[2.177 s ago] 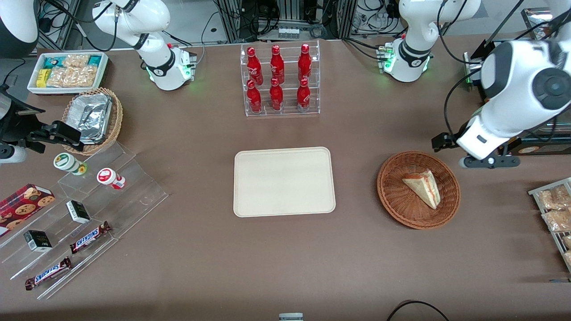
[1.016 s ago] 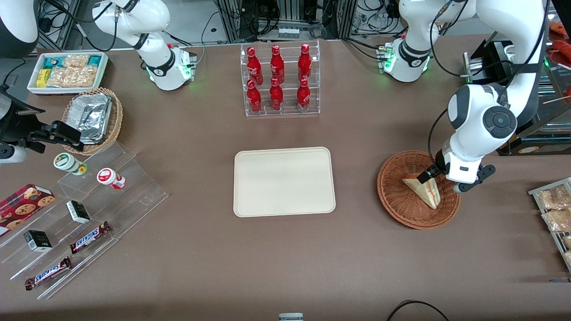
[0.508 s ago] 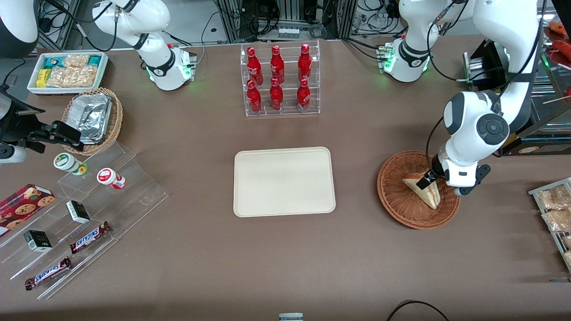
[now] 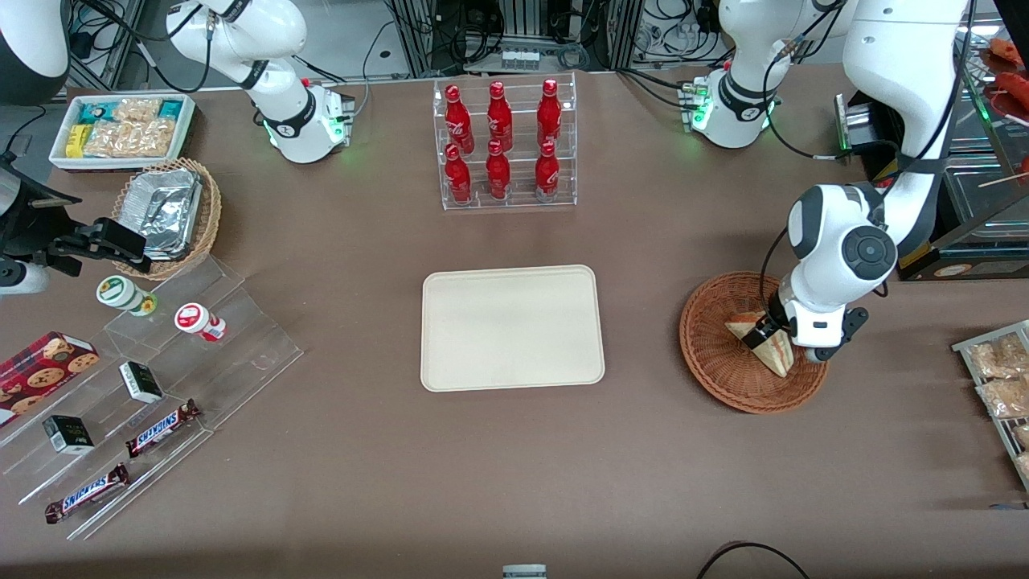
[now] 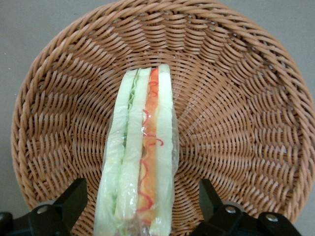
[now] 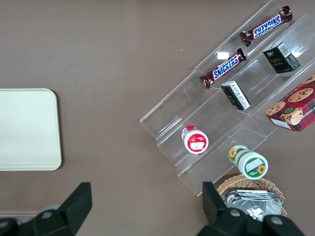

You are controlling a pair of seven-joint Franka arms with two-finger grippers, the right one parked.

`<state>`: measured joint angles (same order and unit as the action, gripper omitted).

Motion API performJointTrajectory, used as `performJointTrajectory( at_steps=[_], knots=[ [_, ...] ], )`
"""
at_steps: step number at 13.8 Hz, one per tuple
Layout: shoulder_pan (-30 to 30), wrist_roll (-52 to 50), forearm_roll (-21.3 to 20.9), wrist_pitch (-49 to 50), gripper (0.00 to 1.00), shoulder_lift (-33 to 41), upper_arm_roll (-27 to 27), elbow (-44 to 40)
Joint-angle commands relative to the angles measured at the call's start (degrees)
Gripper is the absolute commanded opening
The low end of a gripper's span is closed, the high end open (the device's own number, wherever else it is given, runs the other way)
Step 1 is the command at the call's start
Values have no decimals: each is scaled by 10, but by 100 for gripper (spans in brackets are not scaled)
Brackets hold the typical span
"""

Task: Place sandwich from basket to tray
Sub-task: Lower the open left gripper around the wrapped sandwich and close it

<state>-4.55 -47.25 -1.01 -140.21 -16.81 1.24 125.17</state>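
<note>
**Claw above the sandwich in the basket**

I am hovering my claw [image 5: 140,209] above the basket [image 4: 711,362], with its two fingers [image 5: 66,204] spread apart and standing on either side of the sandwich [image 5: 140,162]. Neither finger is pressing on the bread; wicker is showing between each finger and the wedge. The sandwich is lying in the basket on its side, its layered edge of cream bread, green, orange and red filling turned up toward my wrist camera, wrapped in clear film. In the front view the sandwich [image 4: 772,354] is sitting at about the basket's centre, partly covered by my wrist. The basket is resting on the table [image 4: 514,466] toward my working end. The tray [image 4: 512,327] is lying flat at the middle of the table, at roughly 9 o'clock from the basket and well apart from it. At 12 o'clock from the tray a clear rack of red bottles [image 4: 502,145] is standing
</note>
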Motion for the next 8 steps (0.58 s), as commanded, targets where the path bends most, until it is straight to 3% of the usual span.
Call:
performJointTrajectory(
  at_steps=[1, 2, 6, 8],
  knots=[
    [-4, -15, -12, -5, 28, 3, -4, 3],
    [-5, -13, -12, 0, 1, 6, -4, 3],
    [-7, 8, -12, 79, 0, 46, -4, -12],
    [-11, 26, -12, 158, 0, 51, 1, -59]
  ],
)
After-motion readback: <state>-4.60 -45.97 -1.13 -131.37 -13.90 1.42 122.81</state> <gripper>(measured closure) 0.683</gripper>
